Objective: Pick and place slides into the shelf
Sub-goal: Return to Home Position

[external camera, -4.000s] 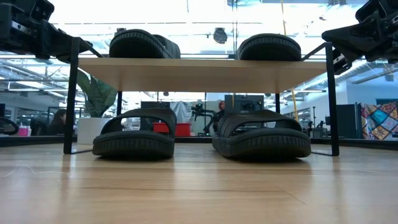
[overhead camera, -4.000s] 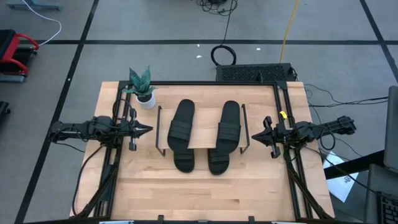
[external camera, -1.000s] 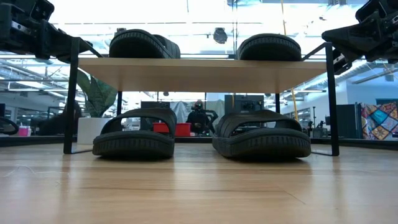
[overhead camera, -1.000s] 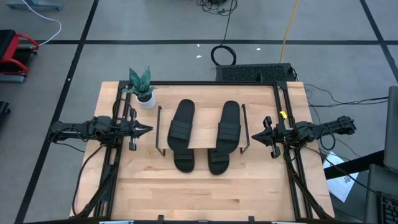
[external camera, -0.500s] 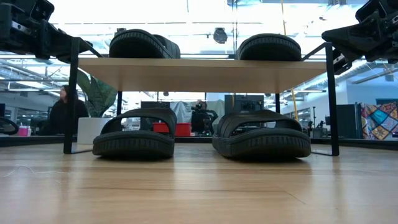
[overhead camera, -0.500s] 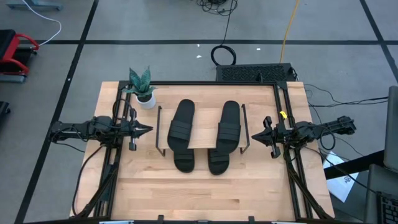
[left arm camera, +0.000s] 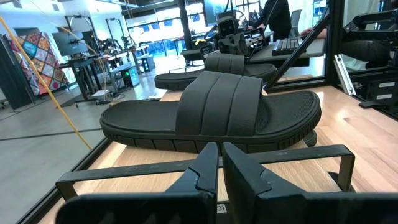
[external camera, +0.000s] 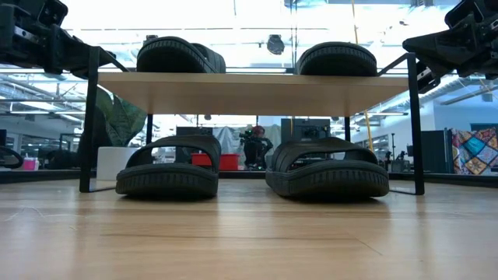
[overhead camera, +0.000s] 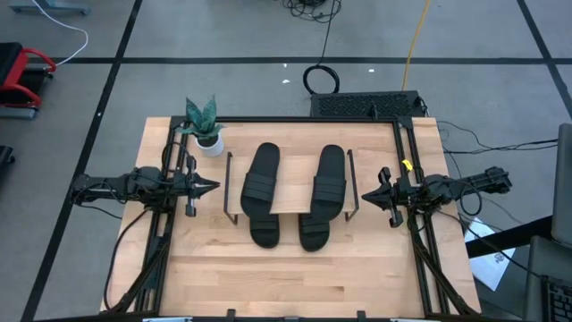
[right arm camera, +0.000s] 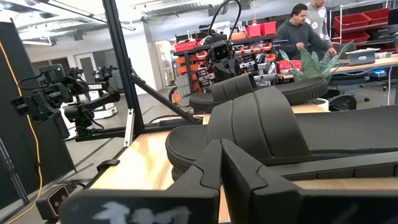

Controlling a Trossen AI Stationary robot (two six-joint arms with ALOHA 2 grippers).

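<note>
Left gripper point(overhead camera: 209, 187): fingers pinched together to a point, holding nothing. It hangs over the left part of the table point(overhead camera: 295, 277), tip aimed at the shelf point(overhead camera: 295, 190) and just short of its left black side frame, not touching. The low view puts it at about plank height. In its wrist view the frame's top bar crosses close ahead of the fingers point(left arm camera: 208, 167), with only a thin slit between them.

Potted plant point(overhead camera: 205, 127): white pot, near the far-left table corner, beyond the left arm and clear of the shelf.

Shelf sits mid-table, plank level on both side frames.

Top-left slide point(overhead camera: 261, 177): flat on the plank, left half, strap up, long axis running front to back.
Bottom-left slide point(external camera: 167, 168): on the table under the plank, directly below the top one. From above, its near end pokes out past the plank's front edge.

Top-right slide point(overhead camera: 330, 177): on the plank, right half, parallel to the top-left one, bare wood between them.
Bottom-right slide point(external camera: 327, 168): on the table under the plank, near end also sticking out in front.

Right gripper point(overhead camera: 365, 197): fingers closed tight, empty, just outside the right side frame, tip facing it, not touching.

A person point(right arm camera: 303, 30) stands at a bench far behind the table.
</note>
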